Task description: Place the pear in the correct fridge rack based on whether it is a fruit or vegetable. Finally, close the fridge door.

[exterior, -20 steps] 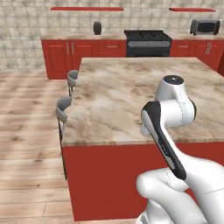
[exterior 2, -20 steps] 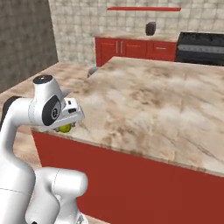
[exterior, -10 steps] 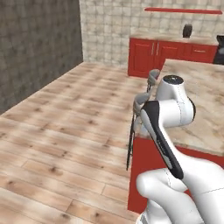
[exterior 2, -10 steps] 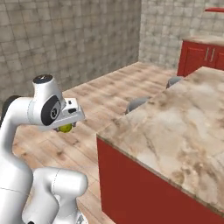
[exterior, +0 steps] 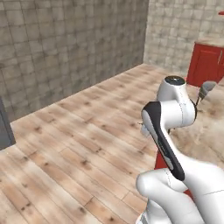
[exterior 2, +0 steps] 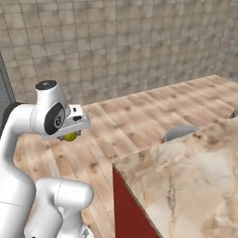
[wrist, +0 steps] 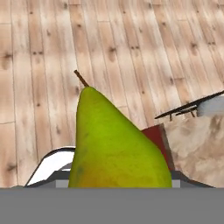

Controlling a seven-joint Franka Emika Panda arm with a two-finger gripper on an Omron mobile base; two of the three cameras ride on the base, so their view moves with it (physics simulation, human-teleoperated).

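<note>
Right base view shows us the pear (exterior 2: pixel 69 136) tucked under our gripper (exterior 2: pixel 70 135), which squeezes it, high over the wood floor (exterior 2: pixel 139 116). Hand view shows us the pear (wrist: pixel 116 144) close up, stem pointing away from the gripper.

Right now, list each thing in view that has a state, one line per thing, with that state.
pear: lifted off any surface, held in the gripper, stem pointing away from the hand.
gripper: shut on the pear, carried over the wooden floor.
stool: upright, tucked against the island counter's edge.
red cabinet door: closed.
</note>
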